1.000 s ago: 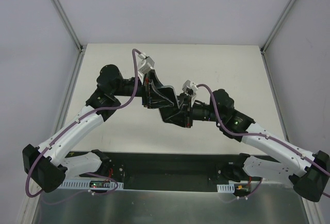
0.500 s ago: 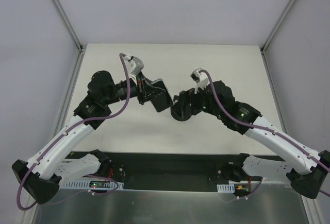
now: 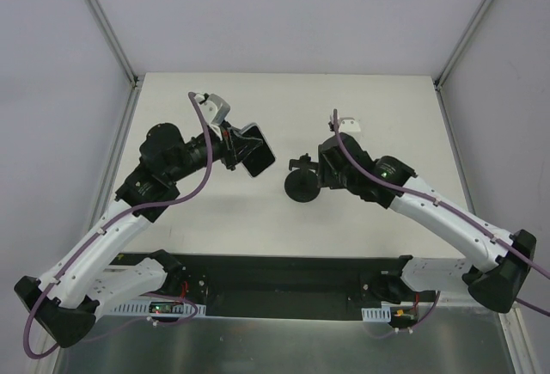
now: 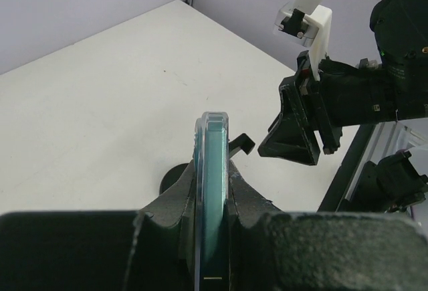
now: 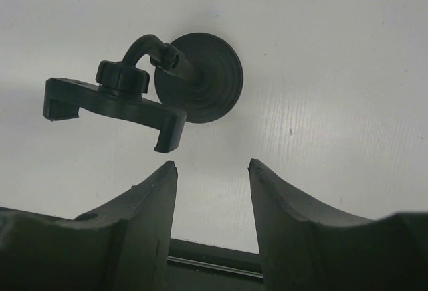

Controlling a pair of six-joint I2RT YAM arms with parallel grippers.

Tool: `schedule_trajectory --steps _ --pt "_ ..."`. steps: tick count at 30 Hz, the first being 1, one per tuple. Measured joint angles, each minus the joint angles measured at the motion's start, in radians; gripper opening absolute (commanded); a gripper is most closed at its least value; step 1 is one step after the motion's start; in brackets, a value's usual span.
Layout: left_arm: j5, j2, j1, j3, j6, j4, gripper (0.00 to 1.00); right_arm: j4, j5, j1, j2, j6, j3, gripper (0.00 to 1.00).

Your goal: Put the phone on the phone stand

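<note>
Left of the stand (image 3: 302, 184), the phone (image 3: 256, 155) is held off the table (image 3: 387, 107), clamped in the left jaws. Half a second ago it was closer to the stand. The right jaws, then over the stand, have backed off to its right and are now apart and empty. The stand rests alone on its disc base.
</note>
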State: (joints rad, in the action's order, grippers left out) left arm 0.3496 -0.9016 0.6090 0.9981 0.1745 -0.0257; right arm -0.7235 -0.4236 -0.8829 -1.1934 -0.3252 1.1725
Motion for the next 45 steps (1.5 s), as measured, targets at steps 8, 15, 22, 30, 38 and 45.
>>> schedule_trajectory --steps 8,15,22,30,38,45 --pt "0.0 -0.012 0.0 0.0 -0.001 0.009 0.0 0.075 -0.001 -0.001 -0.029 0.011 -0.011 0.42" --pt "0.009 -0.02 0.0 0.0 0.0 0.009 0.0 0.188 0.01 -0.008 -0.029 0.04 -0.069 0.47" --pt "0.011 -0.027 0.0 0.0 0.0 0.009 0.0 0.242 0.009 -0.051 -0.029 0.069 -0.072 0.47" --pt "0.018 -0.028 0.0 0.0 0.0 0.009 0.0 0.265 -0.043 -0.052 -0.042 0.08 -0.072 0.38" --pt "0.037 -0.028 0.0 0.0 0.0 0.009 0.0 0.284 -0.075 -0.052 -0.072 0.085 -0.073 0.32" --pt "0.04 -0.034 0.0 0.0 0.0 0.009 0.0 0.286 -0.112 -0.067 -0.077 0.102 -0.073 0.02"
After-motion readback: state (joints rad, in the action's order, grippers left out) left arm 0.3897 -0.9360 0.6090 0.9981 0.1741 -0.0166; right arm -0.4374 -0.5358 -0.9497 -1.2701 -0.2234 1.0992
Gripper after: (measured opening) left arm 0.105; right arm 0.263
